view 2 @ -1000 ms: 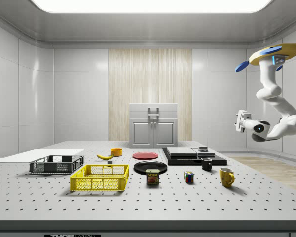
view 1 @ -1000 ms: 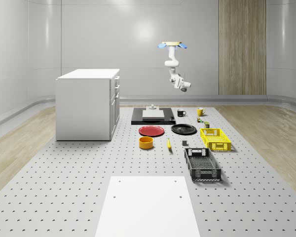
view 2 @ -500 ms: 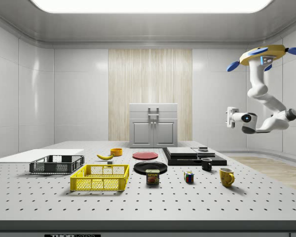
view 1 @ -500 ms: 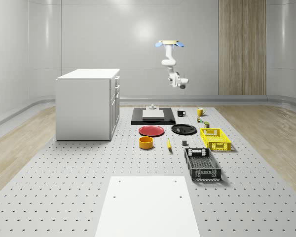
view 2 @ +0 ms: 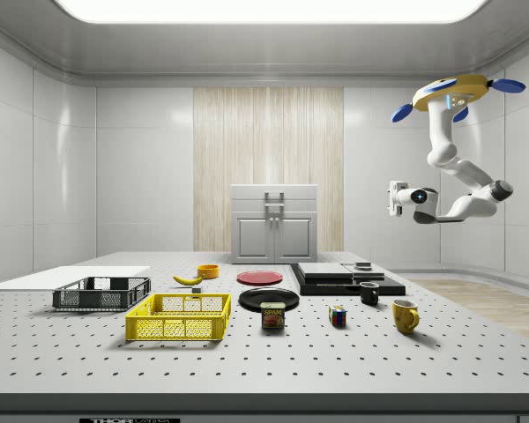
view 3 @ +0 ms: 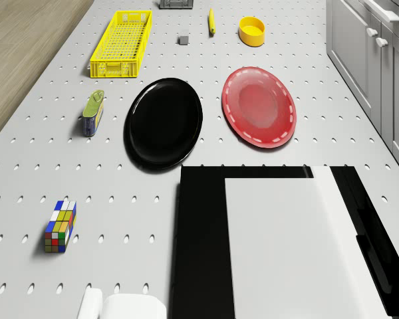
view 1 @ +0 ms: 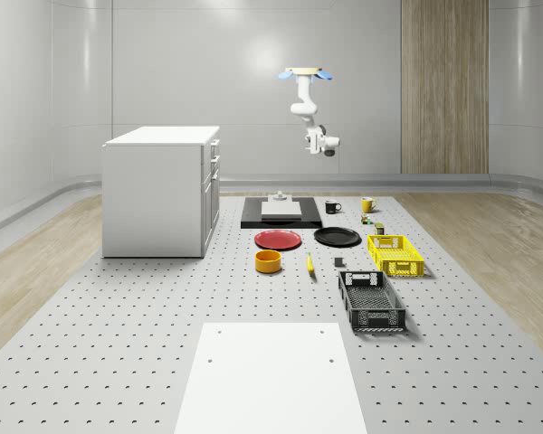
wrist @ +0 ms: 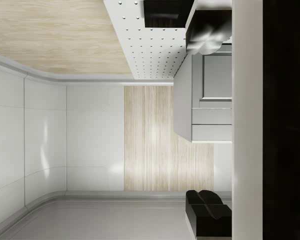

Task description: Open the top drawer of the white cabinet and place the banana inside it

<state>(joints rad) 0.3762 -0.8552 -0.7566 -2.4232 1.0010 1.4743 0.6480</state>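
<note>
The white cabinet (view 1: 158, 192) stands at the whole-scene view's left, all drawers closed, its handled front (view 2: 274, 225) facing the table. The yellow banana (view 1: 309, 263) lies on the table beside the orange bowl (view 1: 268, 260), also seen as banana (view 2: 188, 279) and banana (view 3: 211, 20). My drone (view 1: 300, 72) hovers high over the table's far end, above the black tray (view 3: 199, 252). The arm hangs bent below the drone (view 2: 450, 88). My gripper (view 2: 391, 199) points level toward the cabinet, far from it and far above the banana. Gripper (view 1: 327, 146) holds nothing I can see.
On the table lie a red plate (view 1: 279, 239), a black plate (view 1: 337, 236), a yellow basket (view 1: 395, 254), a black basket (view 1: 371, 300), two mugs, a can (view 3: 93, 113) and a Rubik's cube (view 3: 60, 226). A white sheet (view 1: 270, 375) covers the near end.
The drone has risen a little and shifted to the whole-scene view's left, toward the cabinet. The arm swung the gripper up and toward the cabinet. Nothing on the table moved.
</note>
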